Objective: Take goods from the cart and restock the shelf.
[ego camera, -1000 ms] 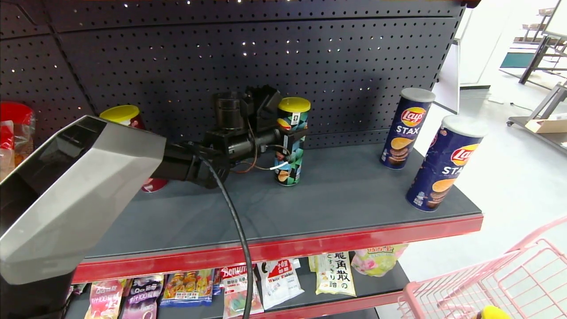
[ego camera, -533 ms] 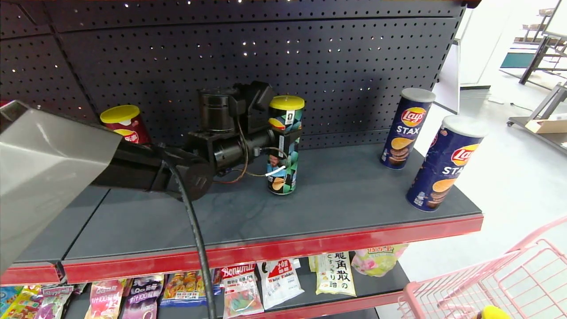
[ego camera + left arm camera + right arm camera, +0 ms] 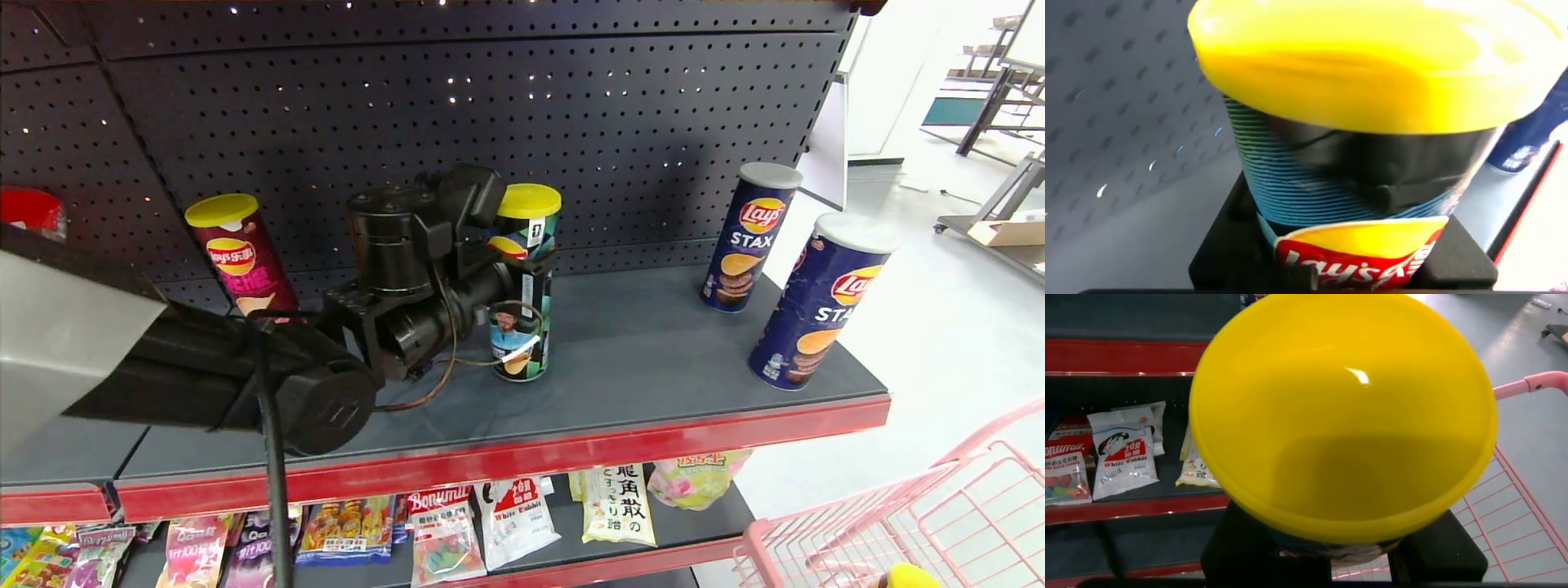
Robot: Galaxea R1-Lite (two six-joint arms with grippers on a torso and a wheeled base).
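While clamped on the teal can [image 3: 521,331] just under its yellow lid [image 3: 529,200], holds it upright over the middle of the shelf [image 3: 637,359], base at the board or barely off it; cannot tell which. Meaning the left gripper [image 3: 516,249], reaching in from 8 o'clock, with black fingers [image 3: 1229,245] pressed to both sides of the can in the left wrist view. Backed at 12 o'clock by the dark pegboard [image 3: 571,106].

At 9 o'clock of the teal can, well apart from it, a red can [image 3: 241,257] with a yellow lid of its own, standing close to the pegboard and partly behind the left arm. At 3 o'clock, a blue can [image 3: 747,237] with a grey lid near the back of the shelf; at 4 o'clock, another blue can [image 3: 820,302] by the front edge near the shelf's end, apart from the first.

At 6 o'clock, under the red front lip, snack packets [image 3: 506,523] in a row on the lower shelf [image 3: 694,523]. At 5 o'clock, beyond the shelf's end, the pink cart [image 3: 939,506]. Over the cart, a second can [image 3: 1343,416], yellow-lidded, squeezed between the fingers of the right gripper [image 3: 1339,554], with the lid's edge peeking in at the bottom of the head view.
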